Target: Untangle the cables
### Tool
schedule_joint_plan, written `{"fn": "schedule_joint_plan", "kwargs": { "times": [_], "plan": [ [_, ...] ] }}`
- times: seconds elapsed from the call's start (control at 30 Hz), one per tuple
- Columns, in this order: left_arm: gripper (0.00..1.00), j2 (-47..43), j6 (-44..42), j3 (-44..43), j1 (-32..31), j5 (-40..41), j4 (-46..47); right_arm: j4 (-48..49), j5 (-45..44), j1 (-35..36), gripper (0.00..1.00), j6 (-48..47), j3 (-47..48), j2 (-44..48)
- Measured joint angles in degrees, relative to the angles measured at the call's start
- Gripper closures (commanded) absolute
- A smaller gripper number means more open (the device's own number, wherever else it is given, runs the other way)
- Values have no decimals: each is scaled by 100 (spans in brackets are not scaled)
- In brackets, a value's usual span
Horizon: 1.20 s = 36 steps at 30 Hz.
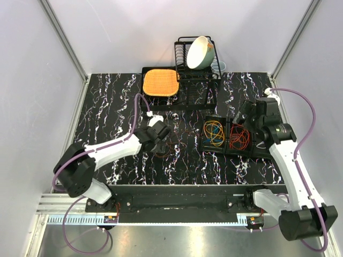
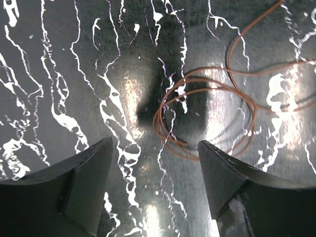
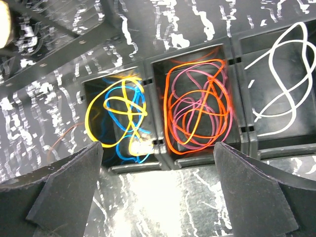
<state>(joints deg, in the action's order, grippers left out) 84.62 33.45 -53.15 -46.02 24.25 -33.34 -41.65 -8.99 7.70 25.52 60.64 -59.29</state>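
A thin brown cable (image 2: 159, 118) lies in loose loops on the black marbled table (image 1: 118, 107), just ahead of my left gripper (image 2: 155, 148). That gripper is open, with nothing between its fingers; it also shows in the top view as the left gripper (image 1: 161, 140). Black bins (image 3: 150, 98) hold sorted cables: yellow and blue cables (image 3: 88, 118), orange and pink cables (image 3: 168, 113) and a white cable (image 3: 295, 106). My right gripper (image 3: 158, 148) hovers open in front of the bins, empty. From above, the right gripper (image 1: 245, 115) stands over the bins (image 1: 226, 134).
A black dish rack with a tilted cream bowl (image 1: 199, 53) stands at the back. An orange mat (image 1: 159, 83) on a black tray sits to its left. Grey walls enclose the table on three sides.
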Motion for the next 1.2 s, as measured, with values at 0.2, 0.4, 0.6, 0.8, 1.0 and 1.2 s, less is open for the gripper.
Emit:
{"fn": "schedule_joint_plan", "kwargs": {
  "times": [0.2,0.4,0.6,0.8,1.0,1.2],
  "plan": [
    [38,356,332,-17,0,87,122,-46,275,0,0,-2,-125,225],
    [44,581,498,-17,0,98,227,-109,420,0,1,-9,-146,146],
    [50,671,570,20,0,107,326,-109,614,0,0,-17,-146,22],
    [66,879,625,46,28,109,382,-107,721,0,0,-22,-146,17],
    [100,1025,756,68,46,131,549,-109,826,0,0,-22,-144,11],
    [100,1008,684,52,76,243,514,-118,1060,0,0,-20,-46,-76]
  ]
}}
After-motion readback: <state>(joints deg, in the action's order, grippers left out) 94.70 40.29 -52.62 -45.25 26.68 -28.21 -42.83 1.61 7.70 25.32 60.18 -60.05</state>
